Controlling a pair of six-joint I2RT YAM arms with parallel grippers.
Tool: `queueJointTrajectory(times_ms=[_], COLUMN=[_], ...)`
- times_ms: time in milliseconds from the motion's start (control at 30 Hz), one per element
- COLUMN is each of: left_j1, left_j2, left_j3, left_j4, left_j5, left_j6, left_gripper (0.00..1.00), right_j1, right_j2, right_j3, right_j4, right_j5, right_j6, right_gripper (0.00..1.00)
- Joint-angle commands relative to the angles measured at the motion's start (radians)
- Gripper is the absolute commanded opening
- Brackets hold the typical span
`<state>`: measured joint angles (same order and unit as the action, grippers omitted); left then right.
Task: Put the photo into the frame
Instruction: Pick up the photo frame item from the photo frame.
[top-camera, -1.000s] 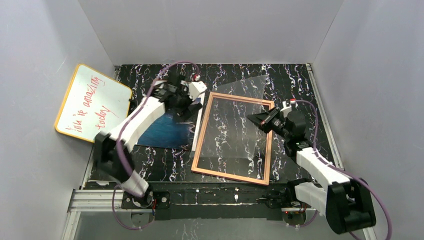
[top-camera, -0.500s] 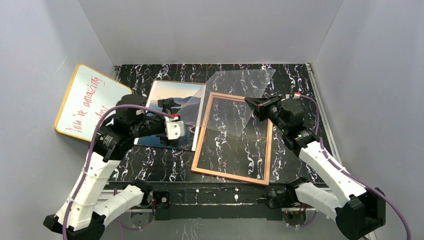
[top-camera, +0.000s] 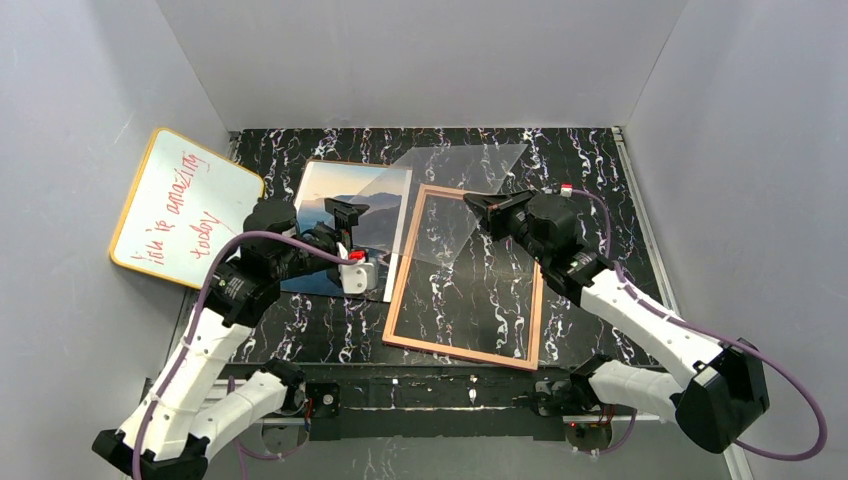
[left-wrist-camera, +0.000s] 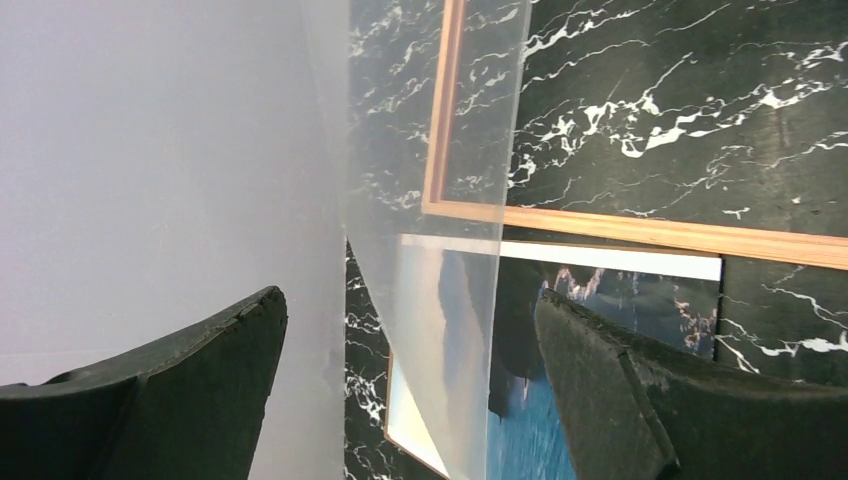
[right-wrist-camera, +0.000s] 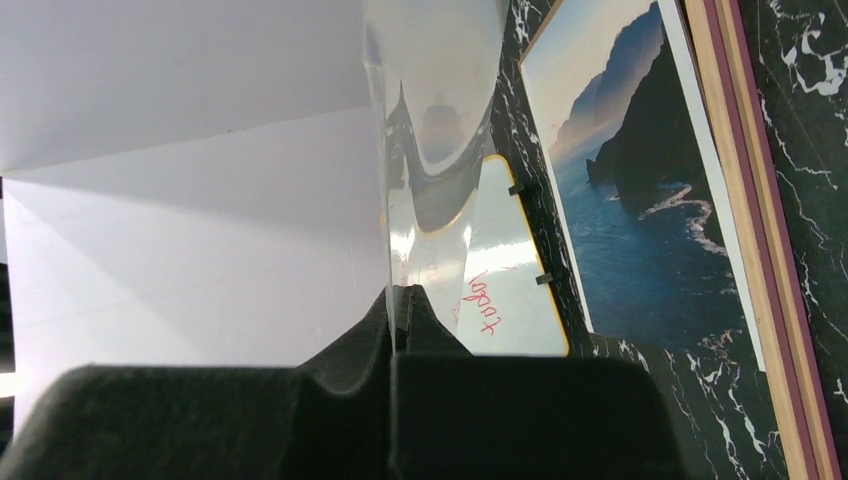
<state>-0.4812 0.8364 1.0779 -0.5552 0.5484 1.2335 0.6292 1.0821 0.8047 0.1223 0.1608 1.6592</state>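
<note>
- Two hazards stand out from where I stand. The right gripper (right-wrist-camera: 397, 295) is pinched shut on one edge of the clear sheet (top-camera: 450, 185), which slants up ahead of its jaws. That thin a hold could let the sheet swivel or slip down onto the frame (top-camera: 398, 290).
- The left gripper (left-wrist-camera: 408, 305) hangs with its jaws wide apart and nothing in them. The sheet's lower corner dips between its fingers, so closing now might catch it.
- The photo (top-camera: 330, 200) lies flat and picture-up directly below the left jaws (it is glossy, so it would likely skid rather than lift).
- Its long axis runs finger to finger across those jaws, sky end by one finger and sea end by the other. That is parallel to the frame's long rail, which sits just beyond the fingertips.
</note>
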Motion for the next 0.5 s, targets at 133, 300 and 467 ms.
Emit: queueJointTrajectory(times_ms=[133,300,467], left_j1=[-0.011,-0.013,-0.014], left_j2=[-0.014,0.015,0.049], left_j3=[-0.069,-0.057,-0.027], left_j4=[0.075,0.080,0.135], left_j5=[-0.015,-0.054,-0.084], left_j6=[0.062,0.084,0.055], left_gripper=[0.77,0.41,0.04], right_j1=[0.108,0.127,0.127], right_j2=[0.011,0.020,0.018], right_j3=[0.056,0.060,0.047], right_j4=[0.117,0.151,0.191], right_j5=[0.156,0.145,0.049], right_j6=[0.067,0.060,-0.029], right_gripper=[0.01,0.01,0.07])
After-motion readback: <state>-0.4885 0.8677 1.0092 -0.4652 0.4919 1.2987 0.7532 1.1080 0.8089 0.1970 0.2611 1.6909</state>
